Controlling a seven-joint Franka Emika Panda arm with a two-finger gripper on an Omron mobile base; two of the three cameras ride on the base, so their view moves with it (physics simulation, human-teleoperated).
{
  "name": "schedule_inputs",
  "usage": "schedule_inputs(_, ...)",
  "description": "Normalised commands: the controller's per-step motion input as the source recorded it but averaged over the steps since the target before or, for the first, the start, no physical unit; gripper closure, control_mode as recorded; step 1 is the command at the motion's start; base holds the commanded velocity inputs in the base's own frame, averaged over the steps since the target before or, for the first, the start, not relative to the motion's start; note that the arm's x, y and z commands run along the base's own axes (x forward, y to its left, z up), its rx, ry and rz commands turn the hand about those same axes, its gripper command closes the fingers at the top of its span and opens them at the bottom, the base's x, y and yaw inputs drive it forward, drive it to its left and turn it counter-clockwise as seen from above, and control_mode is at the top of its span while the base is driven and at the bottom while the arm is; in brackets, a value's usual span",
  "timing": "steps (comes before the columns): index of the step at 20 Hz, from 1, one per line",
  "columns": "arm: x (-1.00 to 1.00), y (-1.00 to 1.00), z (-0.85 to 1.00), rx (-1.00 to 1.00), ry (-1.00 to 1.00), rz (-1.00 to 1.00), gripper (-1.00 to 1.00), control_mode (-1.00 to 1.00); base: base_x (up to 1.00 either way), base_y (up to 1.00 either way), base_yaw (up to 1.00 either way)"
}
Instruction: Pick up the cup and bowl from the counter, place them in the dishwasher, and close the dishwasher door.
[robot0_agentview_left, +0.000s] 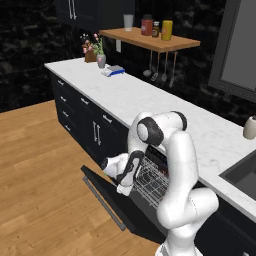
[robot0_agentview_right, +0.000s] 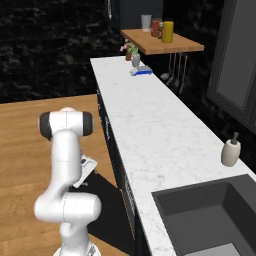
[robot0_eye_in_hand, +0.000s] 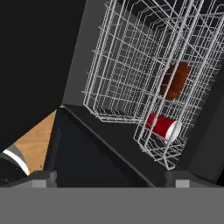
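Observation:
The dishwasher stands open, and its white wire rack (robot0_agentview_left: 151, 181) (robot0_eye_in_hand: 127, 65) is pushed in behind the dropped black dishwasher door (robot0_agentview_left: 116, 201) (robot0_eye_in_hand: 87, 157). Inside the rack, the red cup (robot0_eye_in_hand: 161, 126) lies on its side with its white rim toward the lower right. The brown bowl (robot0_eye_in_hand: 175, 80) rests above it in the hand view. My gripper (robot0_agentview_left: 123, 187) (robot0_agentview_right: 85, 171) (robot0_eye_in_hand: 114, 179) hangs over the door in front of the rack, open with nothing between its fingers. The white marble counter (robot0_agentview_left: 150, 100) (robot0_agentview_right: 145, 125) runs above.
The door's grey bar handle (robot0_agentview_left: 103, 200) lies along its outer edge over the wooden floor (robot0_agentview_left: 40, 190). Dark drawer cabinets (robot0_agentview_left: 80, 115) stand left of the dishwasher. A sink (robot0_agentview_right: 205, 215), a soap bottle (robot0_agentview_right: 230, 151) and a wooden shelf with jars (robot0_agentview_left: 150, 37) are nearby.

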Motion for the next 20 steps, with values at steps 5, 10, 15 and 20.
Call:
schedule_inputs(5, -0.75, 1.0, 0.81, -0.06, 0.1, 0.0, -1.0, -1.0, 0.0, 0.0, 0.0)
schedule_inputs(10, -0.99, 1.0, -0.07, -0.34, 0.04, -0.03, -1.0, -1.0, 0.0, 0.0, 0.0)
schedule_inputs(15, -1.0, 0.94, -0.54, -0.4, 0.0, -0.16, -1.0, -1.0, 0.0, 0.0, 0.0)
schedule_inputs(20, -0.11, 0.36, -0.85, -0.39, -0.01, -0.21, -1.0, -1.0, 0.0, 0.0, 0.0)
